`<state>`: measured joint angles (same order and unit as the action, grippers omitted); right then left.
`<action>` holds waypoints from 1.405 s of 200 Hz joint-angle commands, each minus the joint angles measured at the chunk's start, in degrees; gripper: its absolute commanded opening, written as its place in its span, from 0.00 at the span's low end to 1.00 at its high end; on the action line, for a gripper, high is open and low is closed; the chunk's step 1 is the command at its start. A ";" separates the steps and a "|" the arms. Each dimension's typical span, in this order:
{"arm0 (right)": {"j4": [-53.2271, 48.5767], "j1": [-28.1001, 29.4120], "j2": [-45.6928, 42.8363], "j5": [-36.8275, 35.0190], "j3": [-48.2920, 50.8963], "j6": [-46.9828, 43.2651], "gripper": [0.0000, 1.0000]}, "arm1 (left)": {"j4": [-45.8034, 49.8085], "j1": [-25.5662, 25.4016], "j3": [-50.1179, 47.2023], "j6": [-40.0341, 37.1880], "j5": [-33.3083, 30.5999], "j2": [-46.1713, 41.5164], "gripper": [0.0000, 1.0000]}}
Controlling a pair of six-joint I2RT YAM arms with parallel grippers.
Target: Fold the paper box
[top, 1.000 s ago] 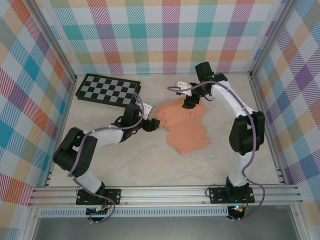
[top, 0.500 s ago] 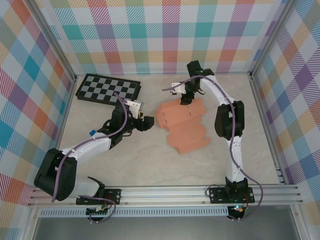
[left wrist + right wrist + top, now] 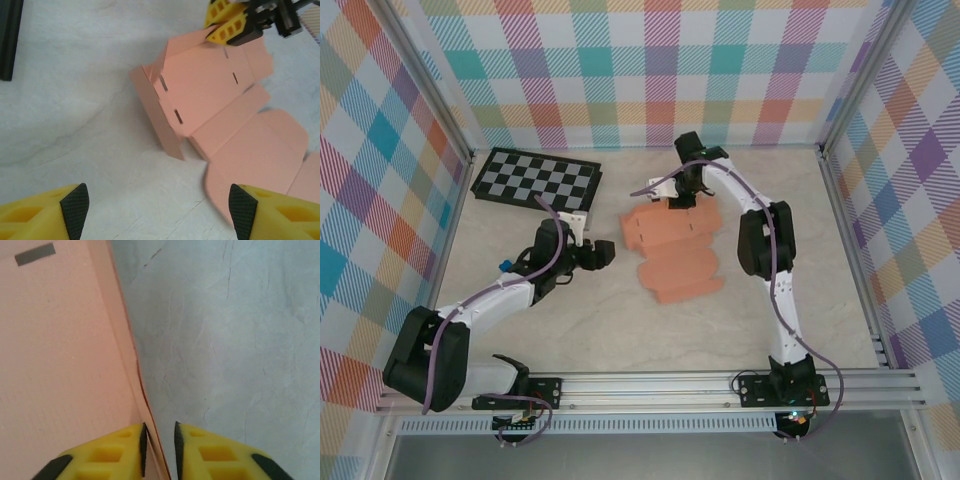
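The paper box (image 3: 672, 252) is a flat salmon-orange die-cut sheet on the table's middle, with flaps and slots. In the left wrist view the paper box (image 3: 210, 85) has its near-left flaps lifted off the table. My right gripper (image 3: 681, 199) is at the sheet's far edge, and its yellow fingers (image 3: 226, 26) are closing around a raised flap there. The right wrist view shows that gripper (image 3: 159, 440) nearly closed, with the flap's thin edge (image 3: 127, 340) running between the pads. My left gripper (image 3: 604, 254) sits just left of the sheet. It stands wide open (image 3: 159, 210) over bare table.
A black-and-grey checkerboard (image 3: 535, 178) lies at the back left, behind the left arm. Plaid walls enclose the table on three sides, and an aluminium rail (image 3: 650, 385) runs along the near edge. The table surface (image 3: 620, 330) is pale marble.
The right gripper moved down and slightly left, and the sheet shifted left with it. The left gripper drew back to the left, staying open.
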<state>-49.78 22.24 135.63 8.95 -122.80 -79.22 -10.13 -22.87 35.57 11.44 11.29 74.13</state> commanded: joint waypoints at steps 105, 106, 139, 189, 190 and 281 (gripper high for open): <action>67.63 6.23 -32.96 -5.61 59.98 -4.08 0.07 | -16.94 10.04 1.20 -3.12 11.72 9.77 0.94; 68.02 6.28 -33.06 -5.61 60.24 -4.13 0.07 | -17.07 10.04 1.27 -3.50 12.35 9.92 0.94; 80.46 7.12 -35.83 -4.41 67.96 -4.80 0.06 | -21.89 10.16 0.68 -8.97 20.48 15.52 0.90; 88.36 6.30 -41.63 0.03 75.01 -1.31 0.06 | -29.34 9.82 -3.01 -11.41 24.71 15.23 0.87; 88.36 6.27 -41.74 0.11 75.09 -1.17 0.06 | -29.47 9.84 -3.07 -11.47 24.86 15.20 0.87; 84.45 3.57 -46.91 2.32 81.10 -5.87 0.02 | -46.25 11.14 -4.47 -13.33 27.77 18.98 0.87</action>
<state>34.65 26.26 89.54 9.32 -43.66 -82.74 -49.17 -12.84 30.68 -0.54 37.93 91.55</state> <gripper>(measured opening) 0.052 0.878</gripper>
